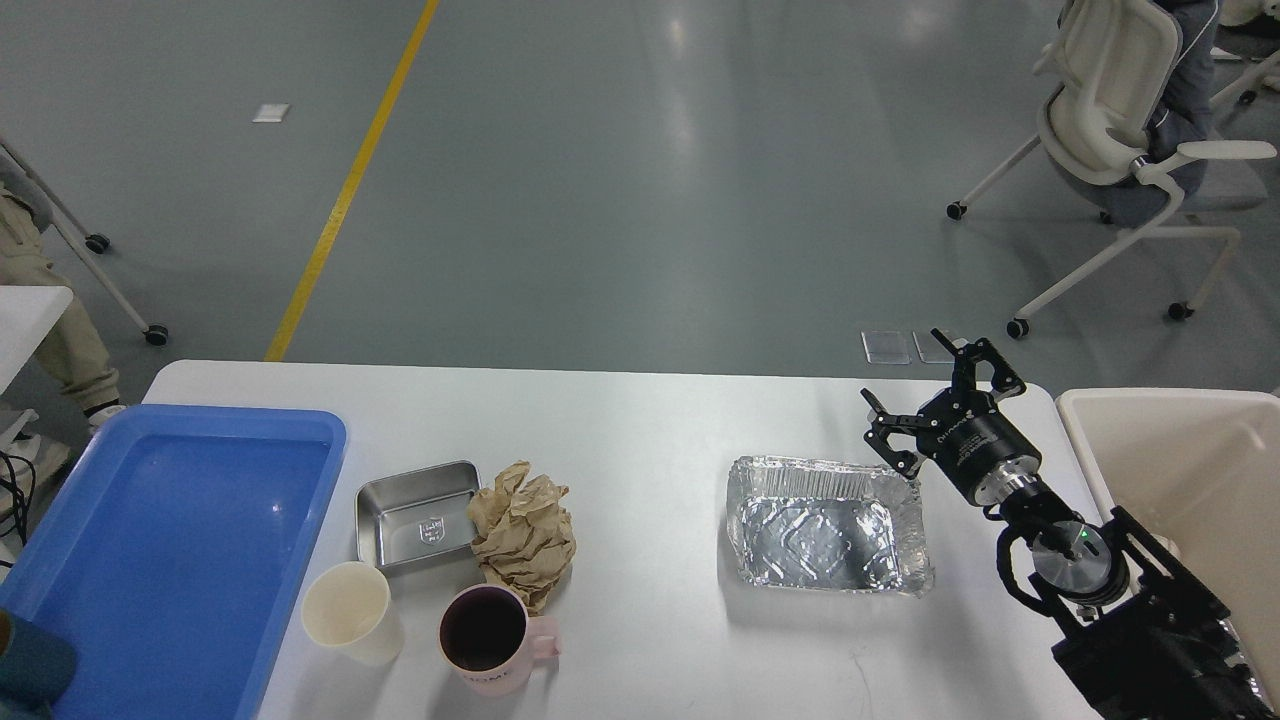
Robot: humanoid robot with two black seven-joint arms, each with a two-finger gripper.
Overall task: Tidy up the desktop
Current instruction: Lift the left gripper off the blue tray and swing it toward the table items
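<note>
So the big smooth white rectangular desktop [640, 420] with rounded corners fills the lower half of the head view, running nearly edge to edge, with grey floor behind it.

The right gripper [935, 385] on the black arm comes up from about 4 o'clock and hangs over the far right part of the desktop. Its two fingers are spread wide apart with nothing between them. It sits just past the 1 o'clock corner of the crinkly silver foil baking tray [828, 527], and I can't tell whether the lower finger actually touches the rim. No left gripper anywhere in view.

The foil tray lies flat right of center and looks empty. Over on the left, a shallow blue plastic tray [60, 520] hangs off the desktop's 8 o'clock corner. Just beside it at 3 o'clock is a small square stainless steel dish [415, 505], and a crumpled ball of brown paper [525, 530] presses against that dish's right edge. Toward 6 o'clock from the dish stands a cream paper cup [350, 612], upright. Next to that, a pink ceramic mug [490, 640] with a dark inside, right up against the bottom of the paper ball.

A cream-coloured plastic bin [1180, 470] stands off the right end of the desktop. White office chair [1110, 110] back at 1 o'clock on the floor.
</note>
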